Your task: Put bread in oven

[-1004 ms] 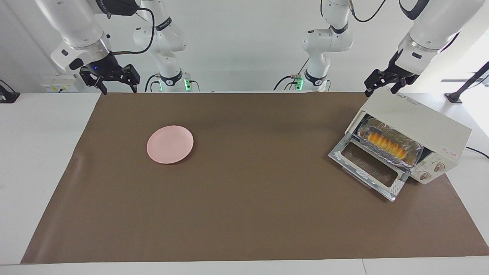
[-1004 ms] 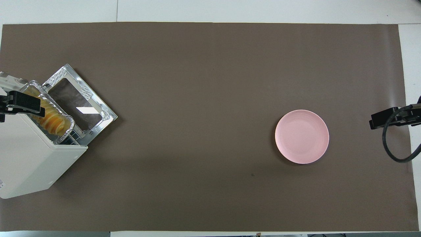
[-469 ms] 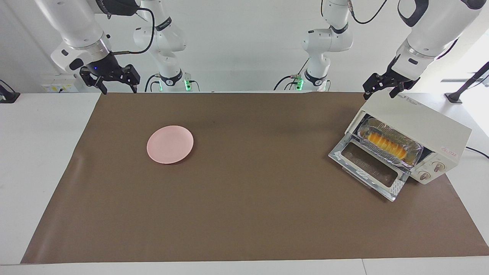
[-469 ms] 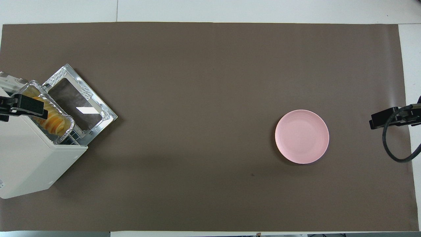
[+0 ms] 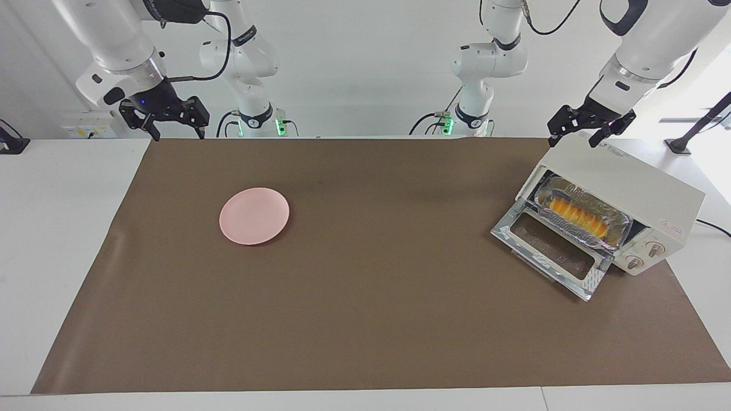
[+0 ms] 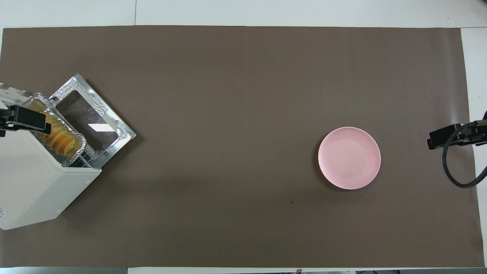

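Note:
The yellow-orange bread (image 5: 577, 214) (image 6: 61, 138) lies in a crinkled foil tray (image 5: 622, 224) that sits in the mouth of the cream-white oven (image 5: 631, 181) (image 6: 30, 182) at the left arm's end of the table. The oven's glass door (image 5: 551, 248) (image 6: 91, 121) hangs down open. My left gripper (image 5: 575, 137) (image 6: 9, 121) hovers open and empty over the oven's top. My right gripper (image 5: 178, 134) waits open and empty over the mat's edge at the right arm's end; in the overhead view only a dark finger (image 6: 445, 137) of it shows.
A round pink plate (image 5: 254, 216) (image 6: 349, 158) lies bare on the brown mat (image 5: 365, 319) toward the right arm's end. A black cable (image 6: 454, 167) loops below the right gripper. White table borders the mat on all sides.
The left gripper has barely moved and is still over the oven's top. The right arm, bread, tray, door and plate have not moved.

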Action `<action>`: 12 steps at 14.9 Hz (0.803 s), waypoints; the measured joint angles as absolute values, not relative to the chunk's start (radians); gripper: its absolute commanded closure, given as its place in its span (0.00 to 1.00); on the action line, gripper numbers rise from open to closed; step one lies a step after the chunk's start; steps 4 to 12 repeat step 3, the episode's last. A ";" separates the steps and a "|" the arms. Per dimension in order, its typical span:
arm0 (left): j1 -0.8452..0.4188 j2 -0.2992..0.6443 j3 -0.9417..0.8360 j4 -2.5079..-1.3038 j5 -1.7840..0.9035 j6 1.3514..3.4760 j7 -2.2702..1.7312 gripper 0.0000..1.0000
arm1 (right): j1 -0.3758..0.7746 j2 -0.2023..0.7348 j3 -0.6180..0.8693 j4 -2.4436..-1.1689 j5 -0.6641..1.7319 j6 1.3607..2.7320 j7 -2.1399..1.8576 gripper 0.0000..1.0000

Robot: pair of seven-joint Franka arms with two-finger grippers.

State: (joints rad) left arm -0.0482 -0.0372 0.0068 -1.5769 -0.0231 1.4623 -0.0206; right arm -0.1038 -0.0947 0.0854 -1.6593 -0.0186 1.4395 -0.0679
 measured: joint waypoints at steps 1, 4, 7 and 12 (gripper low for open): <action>-0.048 -0.037 0.006 -1.576 -0.023 1.464 -0.028 0.00 | -0.104 -0.095 0.085 -1.659 -0.019 1.439 -0.068 0.00; -0.048 -0.037 0.006 -1.576 -0.023 1.467 -0.032 0.00 | -0.104 -0.095 0.085 -1.659 -0.019 1.439 -0.068 0.00; -0.048 -0.037 0.006 -1.576 -0.023 1.467 -0.032 0.00 | -0.104 -0.095 0.085 -1.659 -0.019 1.439 -0.068 0.00; -0.048 -0.037 0.006 -1.576 -0.023 1.467 -0.032 0.00 | -0.104 -0.095 0.085 -1.659 -0.019 1.439 -0.068 0.00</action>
